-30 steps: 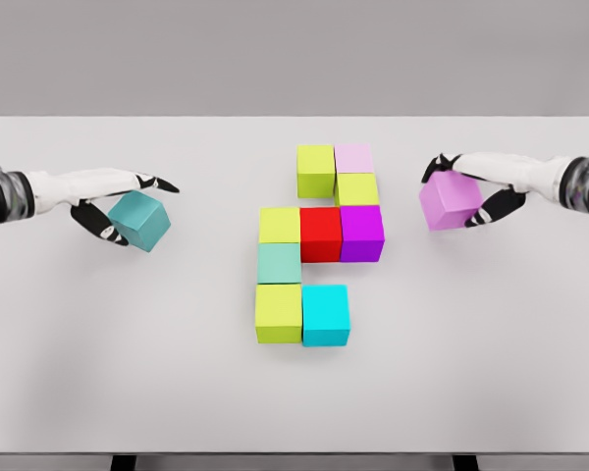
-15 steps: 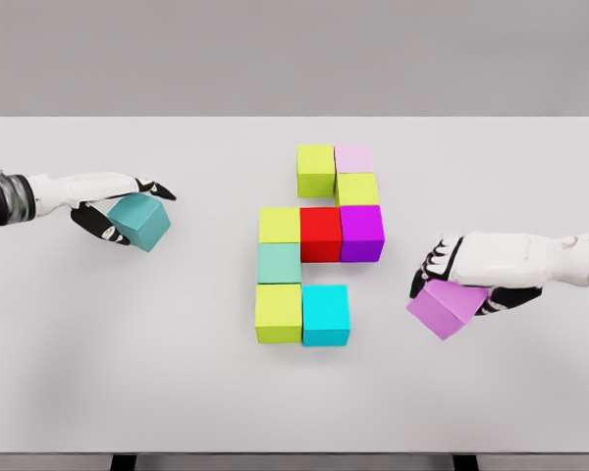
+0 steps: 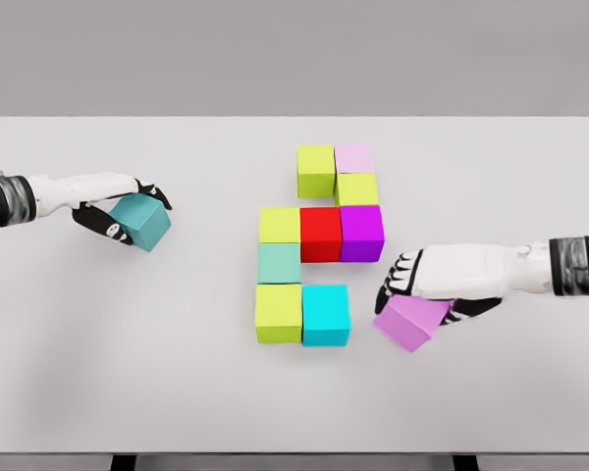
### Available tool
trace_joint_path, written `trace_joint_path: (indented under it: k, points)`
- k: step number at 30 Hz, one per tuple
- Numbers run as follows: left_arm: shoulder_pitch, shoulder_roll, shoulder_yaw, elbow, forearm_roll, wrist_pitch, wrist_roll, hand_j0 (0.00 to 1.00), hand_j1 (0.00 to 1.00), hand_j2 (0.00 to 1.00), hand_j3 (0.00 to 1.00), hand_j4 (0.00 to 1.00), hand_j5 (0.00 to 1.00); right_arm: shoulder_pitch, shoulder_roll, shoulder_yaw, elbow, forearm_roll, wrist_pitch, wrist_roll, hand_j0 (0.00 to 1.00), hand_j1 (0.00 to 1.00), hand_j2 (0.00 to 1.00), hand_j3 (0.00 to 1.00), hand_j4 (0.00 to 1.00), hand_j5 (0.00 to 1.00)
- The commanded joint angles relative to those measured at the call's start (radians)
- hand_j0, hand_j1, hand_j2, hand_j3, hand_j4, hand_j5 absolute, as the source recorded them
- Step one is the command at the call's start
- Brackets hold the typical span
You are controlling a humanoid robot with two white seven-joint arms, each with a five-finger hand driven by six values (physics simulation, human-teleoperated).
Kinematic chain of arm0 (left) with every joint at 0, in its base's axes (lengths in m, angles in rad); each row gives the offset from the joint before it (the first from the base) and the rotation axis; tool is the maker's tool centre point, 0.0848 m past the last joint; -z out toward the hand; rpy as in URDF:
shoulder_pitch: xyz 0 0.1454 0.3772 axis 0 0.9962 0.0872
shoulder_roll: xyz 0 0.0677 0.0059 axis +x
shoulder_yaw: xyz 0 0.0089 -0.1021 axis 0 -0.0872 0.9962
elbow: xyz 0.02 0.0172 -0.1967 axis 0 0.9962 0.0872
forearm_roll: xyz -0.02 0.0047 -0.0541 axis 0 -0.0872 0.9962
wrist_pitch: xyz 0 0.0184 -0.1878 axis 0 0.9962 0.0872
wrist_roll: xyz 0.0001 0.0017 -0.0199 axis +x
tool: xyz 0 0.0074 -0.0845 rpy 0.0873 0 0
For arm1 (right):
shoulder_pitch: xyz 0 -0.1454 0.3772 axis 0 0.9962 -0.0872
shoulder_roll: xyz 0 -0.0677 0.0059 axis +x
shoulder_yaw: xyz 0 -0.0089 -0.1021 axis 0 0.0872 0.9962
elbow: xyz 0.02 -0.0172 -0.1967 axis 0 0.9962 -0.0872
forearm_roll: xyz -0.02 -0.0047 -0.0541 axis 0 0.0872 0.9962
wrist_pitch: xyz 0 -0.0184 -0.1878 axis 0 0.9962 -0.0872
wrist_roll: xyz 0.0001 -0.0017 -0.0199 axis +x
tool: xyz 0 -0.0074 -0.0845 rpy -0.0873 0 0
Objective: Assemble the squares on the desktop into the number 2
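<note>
Your right hand [image 3: 427, 280] reaches in palm-down, clutching tilted violet cube [image 3: 410, 321] nr cyan cube [image 3: 326, 315]; left hand [image 3: 113, 201] grips teal cube [image 3: 140, 221]. Fingertips partly hidden.

No legible txt, labels or nos. anywhere.
</note>
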Motion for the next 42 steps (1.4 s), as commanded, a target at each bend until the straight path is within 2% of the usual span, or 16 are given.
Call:
trace_joint_path:
  k: [1,5,6,7,11,13,15,17,19,20,23,27,30,35,42]
  points:
    - [0.0,-0.001,-0.009,0.001,-0.017,-0.008,-0.006,0.54,0.54,0.54,0.54,0.54,0.54,0.0,0.019,0.003,0.0,-0.004,0.002,-0.001,0.44,0.44,0.44,0.44,0.44,0.44]
    - [-0.002,-0.001,-0.009,0.001,-0.014,-0.008,-0.006,0.46,0.46,0.46,0.46,0.46,0.46,-0.006,0.02,0.003,0.001,0.017,0.002,-0.001,0.47,0.47,0.47,0.47,0.47,0.47]
    - [-0.002,-0.001,-0.007,0.001,-0.014,-0.007,-0.006,0.44,0.44,0.44,0.44,0.44,0.44,-0.006,0.02,0.002,0.001,0.019,0.002,-0.001,0.64,0.64,0.64,0.64,0.64,0.64]
    - [-0.002,-0.002,-0.007,0.001,-0.012,-0.007,-0.006,0.42,0.42,0.42,0.42,0.42,0.42,-0.006,0.019,-0.001,0.001,0.019,0.002,-0.001,1.0,1.0,1.0,1.0,1.0,1.0]
    - [-0.005,-0.002,0.002,0.0,-0.007,-0.004,-0.006,0.37,0.37,0.37,0.37,0.37,0.37,-0.012,0.017,-0.024,0.001,0.009,0.002,-0.001,1.0,1.0,1.0,1.0,1.0,1.0]
    - [-0.018,-0.002,0.004,0.0,-0.006,-0.004,-0.006,0.35,0.35,0.35,0.35,0.35,0.35,-0.017,0.017,-0.076,0.001,0.003,0.002,-0.001,1.0,1.0,1.0,1.0,1.0,1.0]
    - [-0.025,-0.002,0.005,0.0,-0.006,0.003,-0.006,0.33,0.33,0.33,0.33,0.33,0.33,-0.017,0.002,-0.172,0.003,-0.102,0.002,-0.001,1.0,1.0,1.0,1.0,1.0,1.0]
    - [-0.026,-0.016,0.007,0.0,-0.007,0.007,-0.006,0.31,0.31,0.31,0.31,0.31,0.31,-0.012,-0.067,-0.201,0.003,-0.198,0.002,-0.001,1.0,1.0,1.0,1.0,1.0,1.0]
    - [-0.035,-0.025,0.008,0.001,-0.009,0.009,-0.006,0.31,0.31,0.31,0.31,0.31,0.31,0.031,-0.17,-0.189,0.001,-0.199,0.002,-0.001,1.0,1.0,1.0,1.0,1.0,1.0]
    - [-0.043,-0.028,0.008,0.003,-0.009,0.01,-0.006,0.3,0.3,0.3,0.3,0.3,0.3,0.064,-0.214,-0.169,0.001,-0.198,0.002,-0.001,1.0,1.0,1.0,1.0,1.0,1.0]
    - [-0.051,-0.042,0.01,0.003,-0.009,0.012,-0.006,0.28,0.28,0.28,0.28,0.28,0.28,0.069,-0.314,-0.075,0.001,-0.175,0.002,-0.001,1.0,1.0,1.0,1.0,1.0,1.0]
    - [-0.066,-0.063,0.028,0.004,-0.012,0.023,-0.006,0.28,0.28,0.28,0.28,0.28,0.28,0.069,-0.311,0.005,0.001,-0.037,0.002,-0.001,1.0,1.0,1.0,1.0,1.0,1.0]
    - [-0.078,-0.088,0.03,0.037,-0.015,0.033,-0.006,0.28,0.28,0.28,0.28,0.28,0.28,0.071,-0.307,0.038,0.001,0.083,0.002,-0.001,1.0,1.0,1.0,1.0,1.0,1.0]
    - [-0.101,-0.131,0.03,0.083,-0.02,0.033,-0.006,0.26,0.26,0.26,0.26,0.26,0.26,0.071,-0.304,0.068,0.001,0.114,0.002,-0.001,1.0,1.0,1.0,1.0,1.0,1.0]
    - [-0.129,-0.206,0.03,0.152,-0.021,0.058,-0.006,0.24,0.24,0.24,0.24,0.24,0.24,0.063,-0.228,0.075,0.001,0.152,0.002,-0.001,1.0,1.0,1.0,1.0,1.0,1.0]
